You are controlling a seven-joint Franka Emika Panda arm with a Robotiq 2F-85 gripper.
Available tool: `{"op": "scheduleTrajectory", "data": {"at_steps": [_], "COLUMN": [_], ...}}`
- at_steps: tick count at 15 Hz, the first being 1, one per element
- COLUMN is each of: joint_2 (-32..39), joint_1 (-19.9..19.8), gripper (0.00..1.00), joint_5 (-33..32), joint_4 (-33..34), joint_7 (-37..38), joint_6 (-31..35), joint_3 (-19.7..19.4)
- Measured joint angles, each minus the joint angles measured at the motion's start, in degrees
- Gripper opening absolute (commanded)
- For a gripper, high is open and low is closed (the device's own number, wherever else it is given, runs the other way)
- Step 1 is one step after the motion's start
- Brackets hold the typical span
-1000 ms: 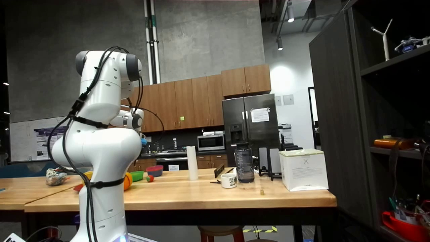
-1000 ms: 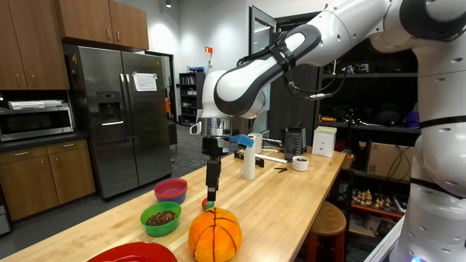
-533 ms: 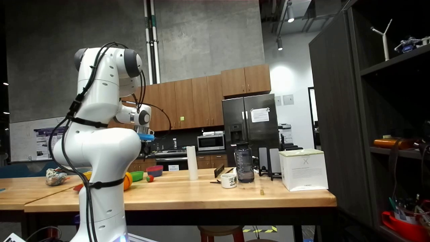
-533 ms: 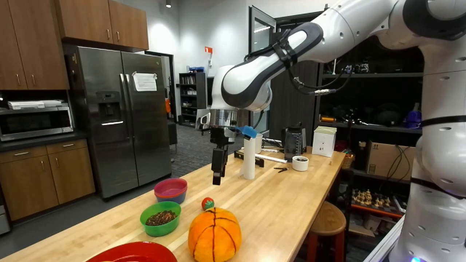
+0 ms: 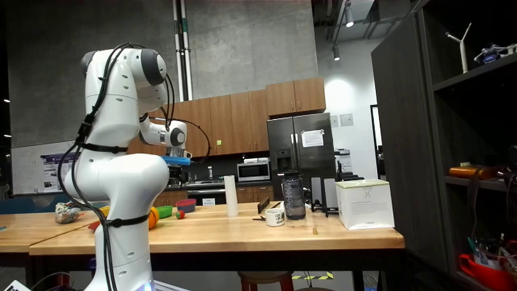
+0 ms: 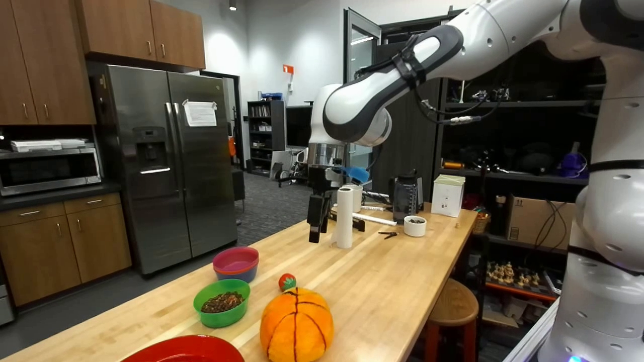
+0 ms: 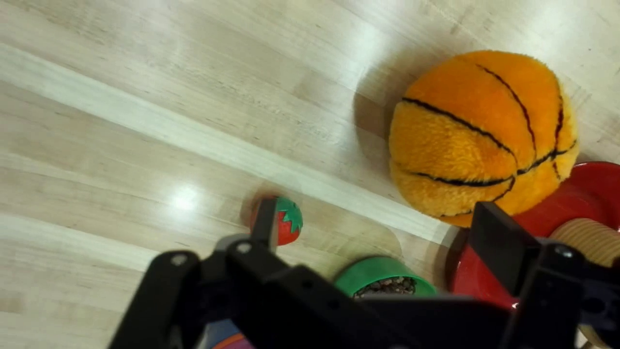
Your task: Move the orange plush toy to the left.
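In the wrist view, the jaws of the gripper (image 7: 377, 218) stand wide apart; the one ball (image 7: 484, 138) lies on the table (image 7: 145, 106) outside their gap, around two o'clock. One strawberry (image 7: 289, 220) shows at seven, partly hidden behind the gripper; one green bowl (image 7: 363, 274) is toward six, one red plate (image 7: 479, 281) toward four. In an exterior view the ball lies at six, well apart; one bowl stack (image 6: 244, 274) is at eight. In an exterior view the arm (image 5: 117, 173) partly hides the ball at seven; two speakers (image 5: 331, 196), one bottle (image 5: 294, 198) and one box (image 5: 365, 206) stand toward three.
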Motion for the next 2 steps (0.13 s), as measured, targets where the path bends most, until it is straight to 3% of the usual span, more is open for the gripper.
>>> {"op": "scheduleTrajectory", "data": {"at_steps": [2], "joint_2": [-1.58], "joint_1": [-0.01], "gripper": [1.0], "joint_5": [0.04], "joint_4": [-1.34], "joint_7": [0.57], "joint_6": [0.19], "joint_3": [-0.64]}}
